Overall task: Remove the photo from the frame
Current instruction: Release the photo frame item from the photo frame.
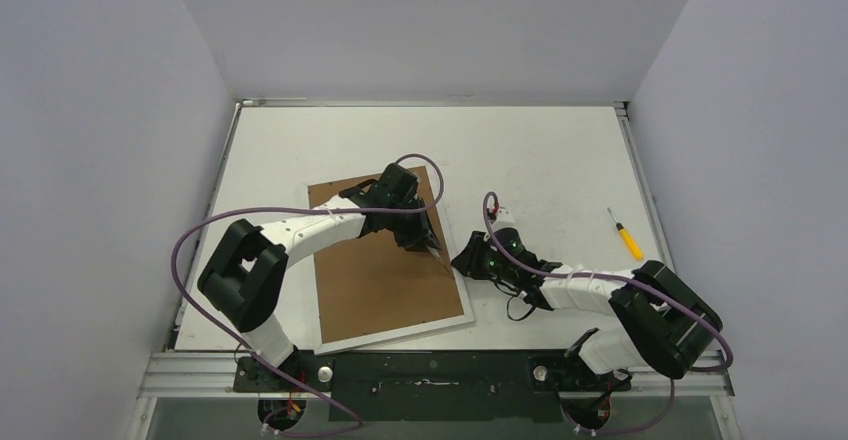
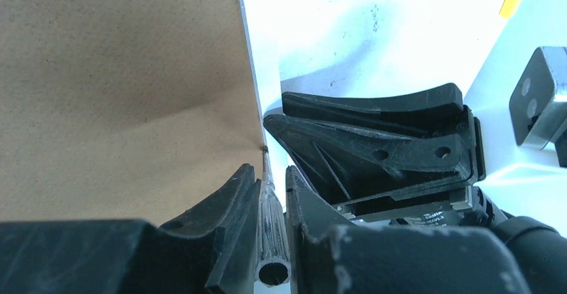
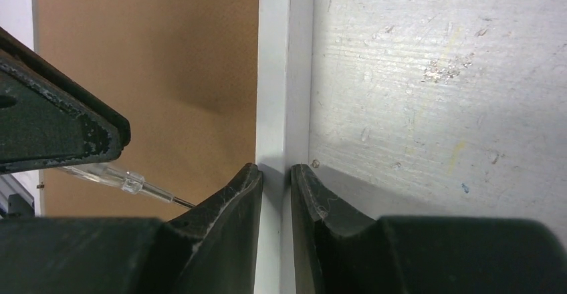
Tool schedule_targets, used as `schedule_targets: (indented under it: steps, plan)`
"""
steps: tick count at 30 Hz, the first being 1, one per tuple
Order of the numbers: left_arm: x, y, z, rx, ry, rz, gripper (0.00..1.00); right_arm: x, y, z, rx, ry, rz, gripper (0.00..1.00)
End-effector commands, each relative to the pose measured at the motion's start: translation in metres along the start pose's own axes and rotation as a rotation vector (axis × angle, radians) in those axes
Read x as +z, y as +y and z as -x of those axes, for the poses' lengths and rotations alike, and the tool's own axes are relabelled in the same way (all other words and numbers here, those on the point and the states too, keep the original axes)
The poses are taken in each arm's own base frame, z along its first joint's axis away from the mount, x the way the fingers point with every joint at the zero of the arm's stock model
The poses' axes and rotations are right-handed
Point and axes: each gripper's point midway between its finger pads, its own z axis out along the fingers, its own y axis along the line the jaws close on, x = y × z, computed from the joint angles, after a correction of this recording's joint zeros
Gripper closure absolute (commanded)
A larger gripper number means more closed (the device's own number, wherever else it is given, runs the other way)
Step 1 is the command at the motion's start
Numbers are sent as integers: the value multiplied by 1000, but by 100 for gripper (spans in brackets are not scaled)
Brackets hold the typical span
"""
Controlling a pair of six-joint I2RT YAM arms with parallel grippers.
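Your left gripper (image 1: 424, 240) is closed tight on a clear screwdriver (image 2: 271, 224). Its tip touches the line where the brown back (image 1: 380, 285) meets the white edge (image 3: 284, 73). Your right gripper (image 3: 275, 172) is almost closed, and its two fingers pinch that white edge from both sides. The frame (image 1: 400, 331) lies face down on the table (image 1: 540, 160), on the near left part, a bit crooked. You cannot see the photo; only the back shows. A yellow screwdriver (image 1: 627, 235) lies well off to the right.
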Motion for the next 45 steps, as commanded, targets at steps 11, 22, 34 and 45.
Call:
schedule_targets:
  steps: [11,22,34,45]
  plan:
    - [-9,-65,-13,82,64,-145,100,-9,17,-10,-8,18,23,91]
    - [-80,-2,2,192,-42,5,100,-32,-2,42,-131,-15,2,56]
    - [-149,40,28,135,-268,-23,100,6,6,64,-254,88,-21,45]
    - [-166,61,32,108,-318,4,100,36,-4,49,-226,151,-67,53]
